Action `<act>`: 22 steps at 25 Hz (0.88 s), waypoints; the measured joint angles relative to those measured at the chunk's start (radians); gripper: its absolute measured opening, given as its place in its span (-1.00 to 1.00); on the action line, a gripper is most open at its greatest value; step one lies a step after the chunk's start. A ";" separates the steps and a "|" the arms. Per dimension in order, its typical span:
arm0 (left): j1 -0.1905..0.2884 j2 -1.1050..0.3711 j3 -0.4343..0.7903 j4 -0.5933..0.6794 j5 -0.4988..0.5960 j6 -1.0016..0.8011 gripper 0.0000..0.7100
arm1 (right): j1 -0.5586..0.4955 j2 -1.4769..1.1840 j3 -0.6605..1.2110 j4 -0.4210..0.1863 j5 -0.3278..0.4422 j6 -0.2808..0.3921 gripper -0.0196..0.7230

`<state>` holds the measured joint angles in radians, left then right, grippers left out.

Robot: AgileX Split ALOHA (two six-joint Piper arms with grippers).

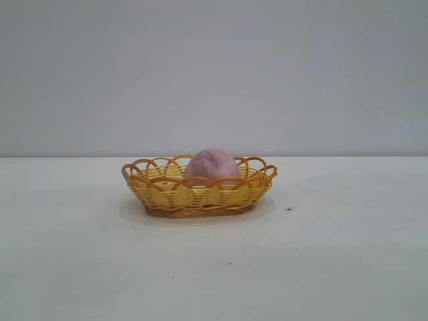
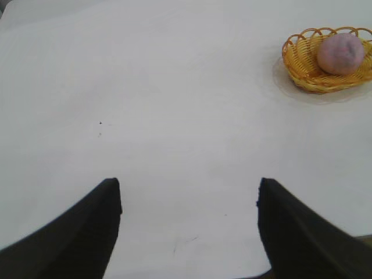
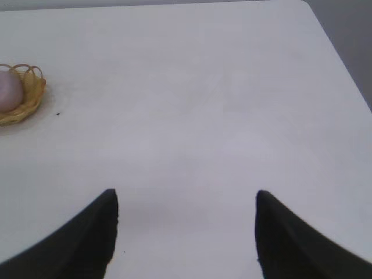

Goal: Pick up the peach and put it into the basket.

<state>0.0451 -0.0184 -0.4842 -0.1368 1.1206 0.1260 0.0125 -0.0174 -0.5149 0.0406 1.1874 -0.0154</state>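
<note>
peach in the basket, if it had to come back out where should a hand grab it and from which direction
Probably from straight above, closing on the peach across its rounded upper half. That dome stands clear above the basket rim, while its lower half sits behind the looped wicker wall, so a sideways approach would likely hit the rim. Both the left hand and the right hand are open and far from it.

Exterior camera: low, level, close to the yellow-orange woven wicker basket [image 1: 199, 189]. Both wrist cameras look obliquely down across the white tabletop [image 2: 174, 116], sharing that basket far off.
</note>
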 joint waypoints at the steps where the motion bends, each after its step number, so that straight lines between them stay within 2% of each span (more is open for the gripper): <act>1: 0.000 0.000 0.000 0.000 0.000 0.000 0.35 | 0.008 0.000 0.007 -0.006 -0.009 0.001 0.18; 6: 0.000 0.000 0.000 0.000 0.000 0.000 0.35 | 0.031 0.000 0.026 -0.026 -0.041 0.014 0.18; 22: -0.002 0.000 0.000 0.000 0.000 0.000 0.35 | 0.033 0.000 0.026 -0.030 -0.043 0.016 0.18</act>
<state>0.0428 -0.0184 -0.4842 -0.1368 1.1206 0.1260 0.0453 -0.0174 -0.4892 0.0108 1.1444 0.0004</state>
